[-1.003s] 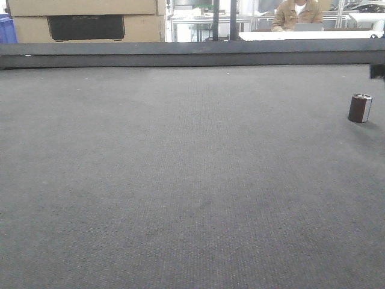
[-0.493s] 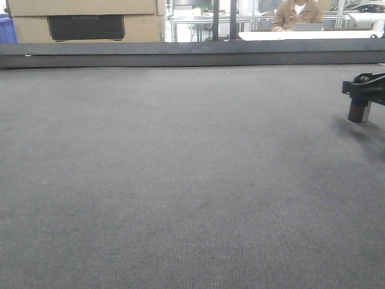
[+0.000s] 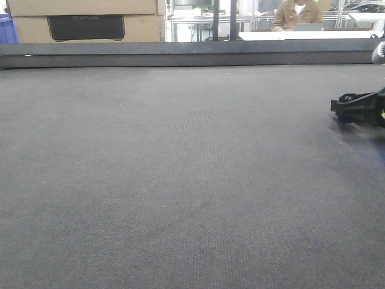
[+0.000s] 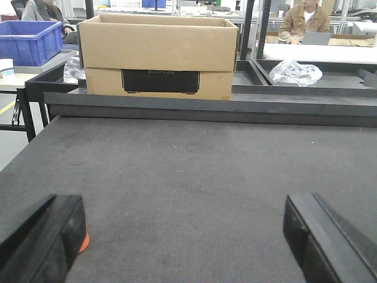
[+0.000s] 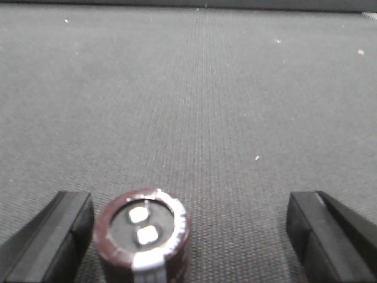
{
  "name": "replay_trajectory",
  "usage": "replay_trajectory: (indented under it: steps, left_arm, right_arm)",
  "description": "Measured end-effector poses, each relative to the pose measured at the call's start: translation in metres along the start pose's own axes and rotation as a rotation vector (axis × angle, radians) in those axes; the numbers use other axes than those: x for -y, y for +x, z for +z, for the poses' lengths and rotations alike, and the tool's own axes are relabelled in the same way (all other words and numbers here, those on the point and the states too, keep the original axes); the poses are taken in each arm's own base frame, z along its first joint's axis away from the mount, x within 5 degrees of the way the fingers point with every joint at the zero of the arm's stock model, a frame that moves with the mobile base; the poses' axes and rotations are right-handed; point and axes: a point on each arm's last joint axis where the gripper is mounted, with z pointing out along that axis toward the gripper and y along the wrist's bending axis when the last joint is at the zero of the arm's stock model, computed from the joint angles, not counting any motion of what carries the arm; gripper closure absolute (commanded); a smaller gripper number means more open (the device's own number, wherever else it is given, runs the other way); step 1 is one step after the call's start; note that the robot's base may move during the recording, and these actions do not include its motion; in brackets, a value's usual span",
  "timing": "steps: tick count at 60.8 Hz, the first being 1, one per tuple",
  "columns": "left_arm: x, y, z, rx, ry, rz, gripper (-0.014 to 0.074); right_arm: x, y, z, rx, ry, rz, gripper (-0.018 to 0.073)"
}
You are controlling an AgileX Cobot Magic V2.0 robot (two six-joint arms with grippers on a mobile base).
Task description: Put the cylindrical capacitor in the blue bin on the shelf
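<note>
The right gripper (image 5: 189, 227) is positioned low over the dark grey mat (image 5: 235, 88) with its jaws set wide and closed on nothing. The cylindrical capacitor (image 5: 141, 236) stands upright on the mat inside the jaw gap. It is well off centre, just beside one finger (image 5: 56, 236) and well apart from the opposite finger (image 5: 327, 233). Whether the capacitor touches the nearer finger cannot be determined. Its top face points up, showing a dark maroon-brown rim and two small bright terminals on a dark disc, and its wall is dark brown. The mat ahead of the jaws carries only a few pale specks. In the exterior front-facing view the black body of the right gripper sits at the right edge of the mat, and the capacitor cannot be made out there. The left gripper (image 4: 185, 247) is also low over the mat, with its jaws wide and nothing between them. A small orange patch (image 4: 85, 242) shows at the inner side of one of its fingers (image 4: 41, 242). Ahead of the left jaws, beyond the table's raised dark rail (image 4: 206, 106), stands an open cardboard box (image 4: 159, 56). A blue crate (image 4: 29, 41) is off to one side of the box and a crumpled clear plastic bag (image 4: 294, 72) to the other. A seated person (image 4: 306, 20) is visible further back.
</note>
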Motion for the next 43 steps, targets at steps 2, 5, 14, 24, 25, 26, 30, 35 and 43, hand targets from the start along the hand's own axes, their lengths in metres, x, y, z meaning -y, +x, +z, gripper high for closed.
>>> replay_trajectory:
  steps: [2, 5, 14, 24, 25, 26, 30, 35, 43]
  left_arm:
    - [0.000, 0.000, 0.000, 0.000, 0.000, 0.000, 0.0006]
    - [0.000, 0.000, 0.000, 0.000, 0.000, 0.000, 0.0006]
    - [0.000, 0.000, 0.000, 0.000, 0.000, 0.000, 0.0006]
    - [0.000, 0.000, 0.000, 0.000, 0.000, 0.000, 0.0006]
    - [0.000, 0.000, 0.000, 0.000, 0.000, 0.000, 0.0006]
    - [0.000, 0.000, 0.000, 0.000, 0.000, 0.000, 0.0006]
    - [0.000, 0.000, 0.000, 0.000, 0.000, 0.000, 0.0006]
    - [0.000, 0.000, 0.000, 0.000, 0.000, 0.000, 0.0006]
    - [0.000, 0.000, 0.000, 0.000, 0.000, 0.000, 0.0006]
  right_arm:
    - [0.000, 0.000, 0.001, 0.001, 0.000, 0.000, 0.0170]
    - [0.000, -0.001, 0.002, 0.003, 0.000, 0.000, 0.0298]
    - [-0.001, -0.001, 0.002, 0.003, -0.004, -0.002, 0.0601]
    - [-0.001, -0.006, 0.001, -0.002, -0.004, -0.002, 0.0722]
    - [-0.001, -0.008, 0.000, -0.001, -0.004, -0.003, 0.0721]
    - [-0.001, -0.010, -0.001, -0.001, -0.004, -0.003, 0.0721]
    - [-0.001, -0.024, -0.005, 0.003, -0.003, -0.003, 0.0721]
    - [-0.001, -0.051, -0.015, 0.017, -0.002, -0.005, 0.0721]
    - [0.000, -0.099, -0.043, 0.012, 0.000, -0.009, 0.0721]
